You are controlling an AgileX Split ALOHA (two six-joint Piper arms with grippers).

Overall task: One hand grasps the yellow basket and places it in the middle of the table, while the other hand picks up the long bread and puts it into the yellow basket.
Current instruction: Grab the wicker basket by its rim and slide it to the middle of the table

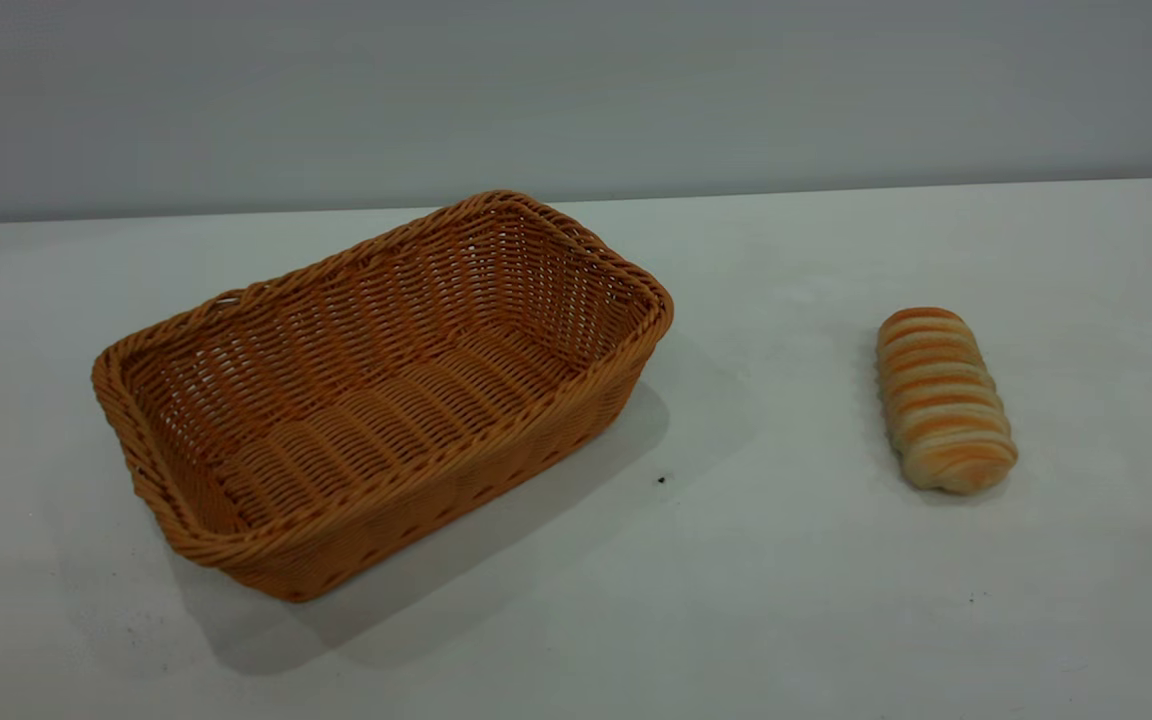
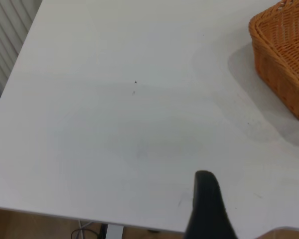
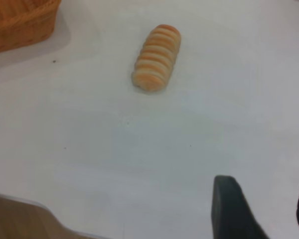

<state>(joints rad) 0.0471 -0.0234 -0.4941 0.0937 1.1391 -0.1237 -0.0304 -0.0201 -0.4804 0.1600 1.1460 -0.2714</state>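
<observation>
- Sitting left on the table point(image 1: 796, 600), our basket point(image 1: 376, 400) (empty) lies well apart from the bread point(image 1: 944, 400).
- Our right gripper point(image 3: 266, 211) hangs spread; left gripper's point(image 2: 208, 211) fingers: we cannot tell.

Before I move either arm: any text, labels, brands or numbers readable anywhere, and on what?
None. The basket is plain wicker, the bread shows only its stripes, and the table has just a few tiny dark specks, not print. The left pincer and right pincer carry no visible markings.
</observation>
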